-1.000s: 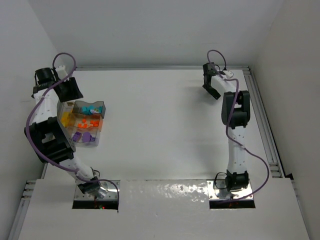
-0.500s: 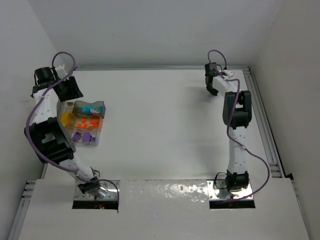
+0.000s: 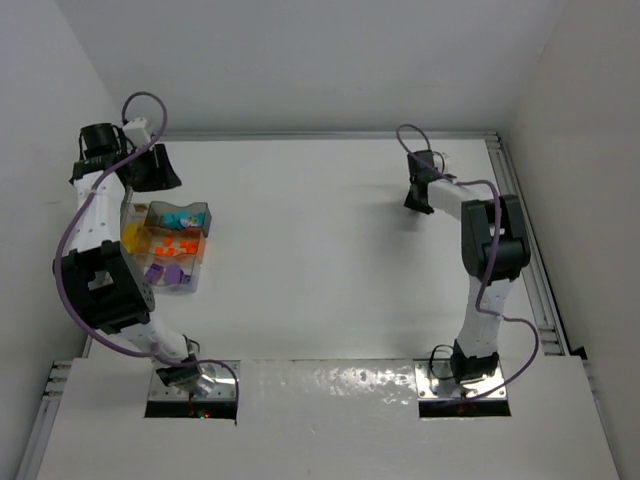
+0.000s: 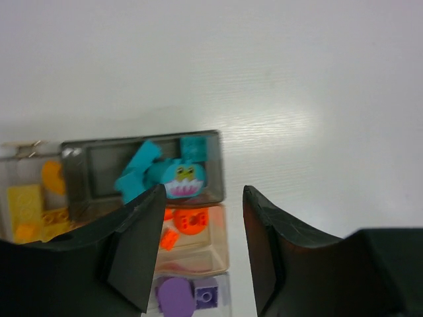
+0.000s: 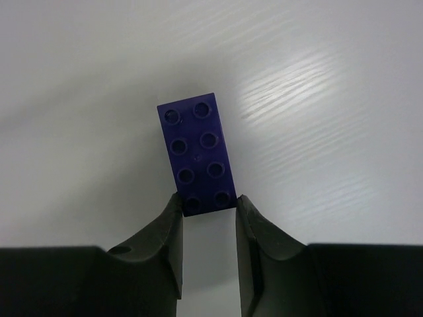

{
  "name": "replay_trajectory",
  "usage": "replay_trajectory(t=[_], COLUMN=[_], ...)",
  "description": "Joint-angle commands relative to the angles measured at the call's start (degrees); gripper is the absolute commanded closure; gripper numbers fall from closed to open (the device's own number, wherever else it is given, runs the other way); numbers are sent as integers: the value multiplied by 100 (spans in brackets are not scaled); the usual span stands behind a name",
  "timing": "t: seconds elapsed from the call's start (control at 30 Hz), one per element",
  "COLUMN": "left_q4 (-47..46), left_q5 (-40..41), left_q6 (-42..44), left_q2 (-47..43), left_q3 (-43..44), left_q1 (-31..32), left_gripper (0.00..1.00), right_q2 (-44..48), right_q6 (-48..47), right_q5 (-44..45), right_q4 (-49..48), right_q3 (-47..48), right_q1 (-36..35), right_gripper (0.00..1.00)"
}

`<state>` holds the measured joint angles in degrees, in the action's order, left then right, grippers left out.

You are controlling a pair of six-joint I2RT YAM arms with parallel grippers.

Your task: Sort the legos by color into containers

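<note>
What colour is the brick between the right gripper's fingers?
The brick is dark purple. It shows best in the right wrist view.

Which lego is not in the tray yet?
The dark purple eight-stud brick, gripped at its near end by the right hand; the rest lie in the tray.

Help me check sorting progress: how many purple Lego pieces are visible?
3. A dark purple eight-stud brick is in the right gripper; a round purple piece and a small purple brick share one compartment of the clear plastic tray. More may be hidden.
</note>
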<state>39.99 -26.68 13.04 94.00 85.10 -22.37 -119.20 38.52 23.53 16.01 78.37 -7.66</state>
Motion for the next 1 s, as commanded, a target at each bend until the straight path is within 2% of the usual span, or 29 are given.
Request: replay_trajectory(t=[0.0, 0.07, 0.1, 0.17, 0.27, 0.3, 0.33, 0.43, 0.7, 0.77, 0.93, 0.97], left_q4=[228, 448, 553, 571, 572, 528, 467, 343, 36, -113, -404, -500], left_q5=[-679, -1039, -1346, -1663, -2242, -2411, -2534, -2781, -2685, -2781, -2957, -2949], left_q6=[392, 488, 489, 481, 480, 446, 341, 138, -178, -336, -600, -653], left_q2=[-259, -215, -198, -224, -224, -189, -180, -180, -320, -364, -391, -399], left_q3=[305, 367, 402, 385, 271, 175, 130, -90, -635, -810, -978, -969], left_q1=[505, 786, 883, 1207, 1691, 1762, 1884, 2113, 2413, 2439, 2501, 2501], left_gripper=[52, 50, 48, 47, 44, 41, 40, 39, 39, 45, 48, 54], right_q2=[1019, 1606, 1775, 2196, 2471, 2541, 2550, 2410, 2006, 1936, 1795, 1786], right_q6=[-1648, -2398, -3072, -3560, -4069, -4246, -4387, -4591, -4381, -4301, -4256, -4274], right_q5=[-1111, -1394, -1560, -1859, -2544, -2633, -2652, -2643, -2854, -2941, -3038, -3065], right_q4=[-1298, -1600, -2010, -2390, -3400, -3881, -4069, -4545, -4677, -4695, -4730, -4765], right_q3=[-663, -1241, -1428, -1892, -2369, -2440, -2475, -2214, -1702, -1623, -1474, -1465], right_q1=[-612, -1225, -1420, -1973, -2677, -2862, -3238, -3645, -3927, -3945, -3980, -3989], right_gripper=[100, 100, 100, 100, 100, 100, 100, 100, 100, 100, 100, 100])
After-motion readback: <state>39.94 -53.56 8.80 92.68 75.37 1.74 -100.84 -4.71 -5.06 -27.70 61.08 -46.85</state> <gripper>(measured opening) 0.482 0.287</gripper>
